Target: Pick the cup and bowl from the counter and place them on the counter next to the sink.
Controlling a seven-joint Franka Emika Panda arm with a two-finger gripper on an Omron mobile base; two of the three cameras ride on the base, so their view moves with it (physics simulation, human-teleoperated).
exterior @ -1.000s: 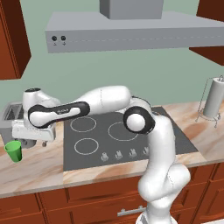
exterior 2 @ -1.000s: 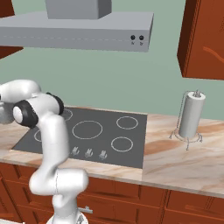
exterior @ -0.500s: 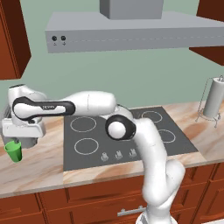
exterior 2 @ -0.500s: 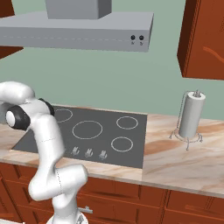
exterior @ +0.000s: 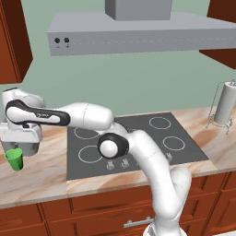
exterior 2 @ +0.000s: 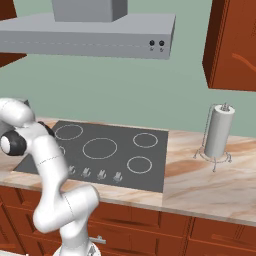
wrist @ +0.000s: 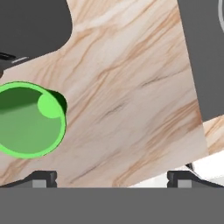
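The green cup (exterior: 14, 159) stands upright on the marbled counter (exterior: 41, 177), left of the stovetop. My white hand (exterior: 21, 132) hangs just above and behind it. In the hand view the cup (wrist: 29, 119) shows from above at the left, empty inside. My gripper (wrist: 112, 178) is open, and its fingertips (wrist: 42, 177) stand wide apart with bare counter (wrist: 131, 87) between them. The cup lies ahead of the left fingertip, off to the left of the gap's middle. The bowl and the sink are out of view.
A dark grey toaster (wrist: 30, 26) sits close beyond the cup. The dark stovetop (exterior: 133, 143) spreads to the right of the hand. A paper towel holder (exterior 2: 218, 132) stands at the far right. The range hood (exterior: 138, 30) hangs overhead.
The arm has swung to the left, its elbow sweeping across the stovetop. The hand has shifted left to hang over the cup. The jaws have stayed open.
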